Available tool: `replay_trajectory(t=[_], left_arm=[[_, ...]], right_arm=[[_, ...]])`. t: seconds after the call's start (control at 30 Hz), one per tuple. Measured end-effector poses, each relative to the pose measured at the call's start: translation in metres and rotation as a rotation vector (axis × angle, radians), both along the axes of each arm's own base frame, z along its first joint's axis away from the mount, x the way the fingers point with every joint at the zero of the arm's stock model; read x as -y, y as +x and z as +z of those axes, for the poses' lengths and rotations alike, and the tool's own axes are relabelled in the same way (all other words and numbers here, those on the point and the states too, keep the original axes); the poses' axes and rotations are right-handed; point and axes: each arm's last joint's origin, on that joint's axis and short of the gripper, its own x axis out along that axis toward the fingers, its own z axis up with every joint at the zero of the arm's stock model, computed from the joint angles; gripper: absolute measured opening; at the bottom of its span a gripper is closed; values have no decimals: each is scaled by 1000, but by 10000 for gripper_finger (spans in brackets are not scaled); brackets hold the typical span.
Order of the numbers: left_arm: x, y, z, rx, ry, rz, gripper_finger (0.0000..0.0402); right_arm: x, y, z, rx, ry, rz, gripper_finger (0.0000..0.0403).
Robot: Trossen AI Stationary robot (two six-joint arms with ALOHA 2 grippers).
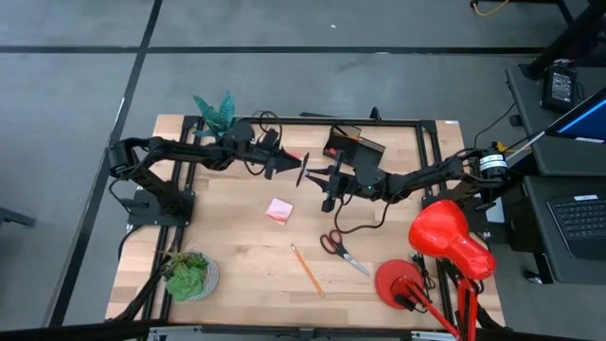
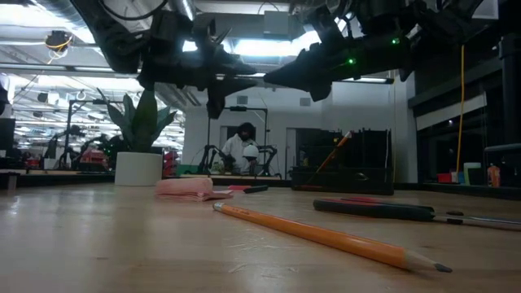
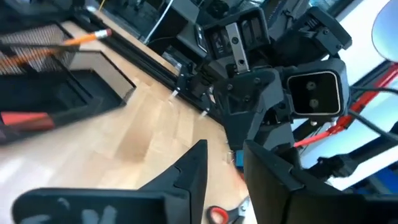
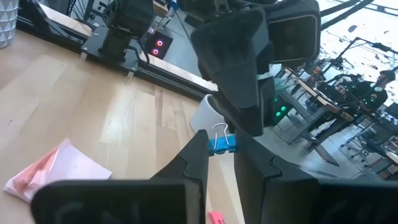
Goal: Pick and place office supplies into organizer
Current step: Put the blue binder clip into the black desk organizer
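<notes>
High view: both arms are reaching toward the middle of the worktop (image 1: 237,246), and the left gripper (image 1: 294,169) and right gripper (image 1: 322,178) are meeting tip to tip just in front of the black organizer (image 1: 358,147). The pink sticky-note pad (image 1: 278,210) is lying near them on the wood. The red-handled scissors (image 1: 339,248) and an orange pencil (image 1: 306,269) are lying farther toward the front edge, well apart from the organizer.

Low view: the two arms are hanging dark above the worktop. The pencil is lying closest to the camera, the scissors just behind it, and the pad farther back. Another pencil (image 2: 337,148) is leaning inside the organizer.

Left wrist view: the left gripper's fingers (image 3: 193,171) are standing apart, released, facing the right arm's wrist.

Right wrist view: the right gripper is pinching a small blue binder clip (image 4: 222,144) at its fingertips, above the wood, with the left gripper hovering directly opposite it.
</notes>
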Motion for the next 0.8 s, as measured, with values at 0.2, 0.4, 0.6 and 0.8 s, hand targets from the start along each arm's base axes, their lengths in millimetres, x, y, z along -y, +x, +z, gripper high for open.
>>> replay_trajectory(t=[0.2,0.4,0.6,0.8], left_arm=[[-7,-7,8,48,183,-22,58],[-11,-16,20,91,387,-8,11],[-13,-34,20,96,544,67,2],[-9,-62,9,98,587,144,2]], right_arm=[[3,-1,0,-3,-5,-63,53],[10,-1,0,0,10,-87,53],[26,-3,-2,17,92,-144,53],[40,-6,-5,27,204,-204,53]])
